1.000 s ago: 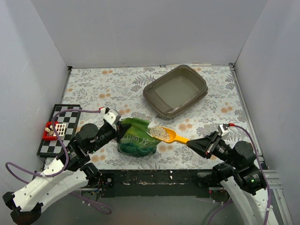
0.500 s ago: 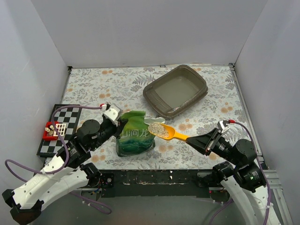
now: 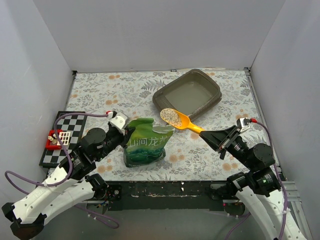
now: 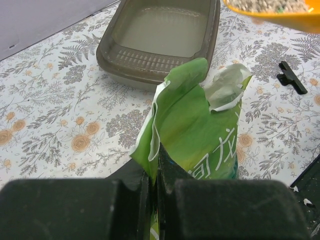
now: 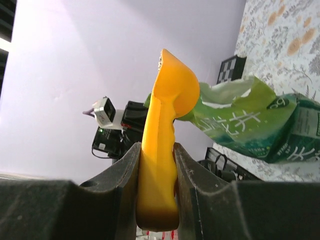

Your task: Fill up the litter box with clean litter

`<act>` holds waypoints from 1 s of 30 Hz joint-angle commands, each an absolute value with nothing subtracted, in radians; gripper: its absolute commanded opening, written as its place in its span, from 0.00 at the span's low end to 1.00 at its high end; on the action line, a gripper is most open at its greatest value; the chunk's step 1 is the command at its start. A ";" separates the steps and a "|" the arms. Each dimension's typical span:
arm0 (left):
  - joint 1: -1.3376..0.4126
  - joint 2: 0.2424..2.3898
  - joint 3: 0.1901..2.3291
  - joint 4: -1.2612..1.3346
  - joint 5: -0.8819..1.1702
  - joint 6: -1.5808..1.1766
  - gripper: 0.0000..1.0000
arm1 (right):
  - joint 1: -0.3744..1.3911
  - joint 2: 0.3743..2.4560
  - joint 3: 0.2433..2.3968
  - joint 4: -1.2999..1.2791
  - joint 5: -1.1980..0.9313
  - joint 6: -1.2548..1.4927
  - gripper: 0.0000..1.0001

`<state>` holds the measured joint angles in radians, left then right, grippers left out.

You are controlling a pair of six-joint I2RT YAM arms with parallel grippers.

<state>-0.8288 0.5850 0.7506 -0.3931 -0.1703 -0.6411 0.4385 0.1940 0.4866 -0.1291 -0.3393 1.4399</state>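
Observation:
The litter box (image 3: 159, 100) is a grey-brown tray at the back right of the table, with nothing on its floor; the left wrist view shows its rim (image 4: 130, 70). My right gripper (image 3: 214, 138) is shut on the handle of a yellow scoop (image 3: 184, 122), seen edge-on in the right wrist view (image 5: 167, 100). The scoop's bowl holds clean litter (image 3: 172, 116) and hangs just in front of the box's near corner. My left gripper (image 3: 127, 135) is shut on the torn top edge of the green bag (image 3: 146, 144), holding the bag (image 4: 200, 125) upright.
A chessboard (image 3: 62, 137) with a small red tray (image 3: 52, 140) on it lies at the left edge. A small black clip (image 4: 291, 77) lies on the floral cloth to the right of the bag. Grey walls close in three sides.
My right gripper has carried the loaded scoop up out of the bag's mouth and back toward the litter box. The bag stood up straighter in my left gripper's hold.

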 commanded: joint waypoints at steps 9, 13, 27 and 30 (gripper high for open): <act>-0.824 0.514 0.700 -0.242 -0.118 -0.712 0.00 | 0.437 0.360 0.420 0.371 -0.117 1.471 0.01; -0.824 0.523 0.669 -0.219 -0.071 -0.729 0.00 | 0.437 0.452 0.416 0.497 -0.063 1.442 0.01; -0.824 0.480 0.571 -0.187 -0.015 -0.703 0.00 | 0.436 0.686 0.316 0.773 0.167 1.327 0.01; -0.824 0.483 0.565 -0.204 -0.055 -0.696 0.00 | 0.436 0.727 0.340 0.713 0.186 1.292 0.01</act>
<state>-0.8276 0.4808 0.5823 -0.1970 -0.0364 -0.7105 0.4385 0.6979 0.3103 0.6289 0.1146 1.3586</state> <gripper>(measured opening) 0.010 0.348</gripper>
